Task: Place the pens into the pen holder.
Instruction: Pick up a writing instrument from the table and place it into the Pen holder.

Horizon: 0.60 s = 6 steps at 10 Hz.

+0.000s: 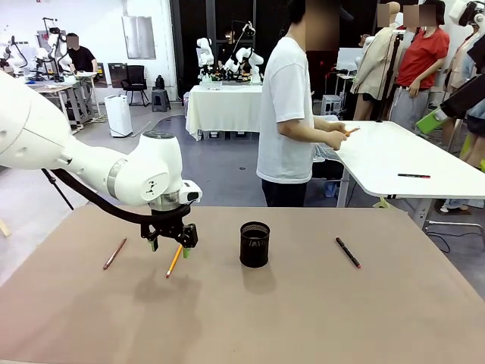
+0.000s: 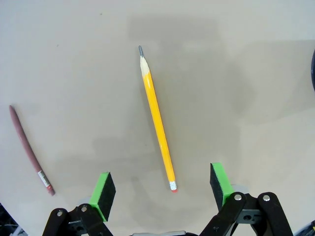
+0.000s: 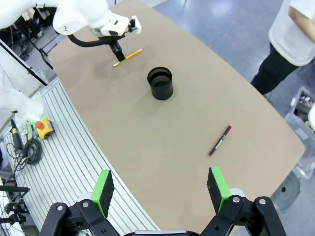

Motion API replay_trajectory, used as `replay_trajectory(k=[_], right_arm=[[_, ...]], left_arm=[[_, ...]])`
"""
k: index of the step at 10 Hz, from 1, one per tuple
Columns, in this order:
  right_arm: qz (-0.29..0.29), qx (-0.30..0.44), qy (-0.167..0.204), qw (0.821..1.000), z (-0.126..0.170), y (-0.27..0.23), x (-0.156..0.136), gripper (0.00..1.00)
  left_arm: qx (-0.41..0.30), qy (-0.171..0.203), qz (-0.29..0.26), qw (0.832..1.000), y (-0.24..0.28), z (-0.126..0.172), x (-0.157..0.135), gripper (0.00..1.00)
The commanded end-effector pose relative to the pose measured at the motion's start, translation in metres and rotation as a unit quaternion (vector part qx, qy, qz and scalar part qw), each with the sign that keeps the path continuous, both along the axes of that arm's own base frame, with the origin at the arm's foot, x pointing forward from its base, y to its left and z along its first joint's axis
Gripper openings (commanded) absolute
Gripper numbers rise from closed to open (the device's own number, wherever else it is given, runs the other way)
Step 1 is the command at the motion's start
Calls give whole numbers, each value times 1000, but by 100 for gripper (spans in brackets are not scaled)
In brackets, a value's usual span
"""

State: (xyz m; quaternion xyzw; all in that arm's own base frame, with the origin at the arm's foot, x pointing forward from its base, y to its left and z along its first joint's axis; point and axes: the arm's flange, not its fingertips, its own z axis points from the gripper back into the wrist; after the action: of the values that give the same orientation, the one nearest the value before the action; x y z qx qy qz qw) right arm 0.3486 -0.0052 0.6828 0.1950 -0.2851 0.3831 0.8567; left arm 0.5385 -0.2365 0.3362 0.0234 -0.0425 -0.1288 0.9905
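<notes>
Layout of the table point(image 1: 318, 326) as you see it from the front. Your left gripper point(image 1: 171, 244) hangs low over the yellow pencil point(image 1: 175, 260), jaws spread and released. In its wrist view the pencil lies flat between the two green pads point(image 2: 104, 189), eraser end nearest them and lead tip pointing away. The pinkish-brown pen point(image 1: 115, 253) lies flat farther to your left, apart from the pencil. The pen holder point(image 1: 255, 244) stands upright near the middle of the table, just right of the left gripper; all three pens lie outside it. The black pen point(image 1: 348, 252) lies flat well to the holder's right. Your right gripper point(image 3: 160, 188) hovers high above the table, jaws likewise wide apart and grasping nothing.
</notes>
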Motion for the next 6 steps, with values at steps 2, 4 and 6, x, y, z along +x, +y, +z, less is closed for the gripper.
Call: replay_trajectory(k=[2,4,6], right_arm=[[1,7,1,1000,2,2,0,100],[1,7,1,1000,2,2,0,100],[1,7,1,1000,2,2,0,100]], left_arm=[[0,-2,1,1000,3,-1,0,100],[3,8,9,1000,-2,-7,12,100],[-10,7,13,1000,-4,-12,31,100]])
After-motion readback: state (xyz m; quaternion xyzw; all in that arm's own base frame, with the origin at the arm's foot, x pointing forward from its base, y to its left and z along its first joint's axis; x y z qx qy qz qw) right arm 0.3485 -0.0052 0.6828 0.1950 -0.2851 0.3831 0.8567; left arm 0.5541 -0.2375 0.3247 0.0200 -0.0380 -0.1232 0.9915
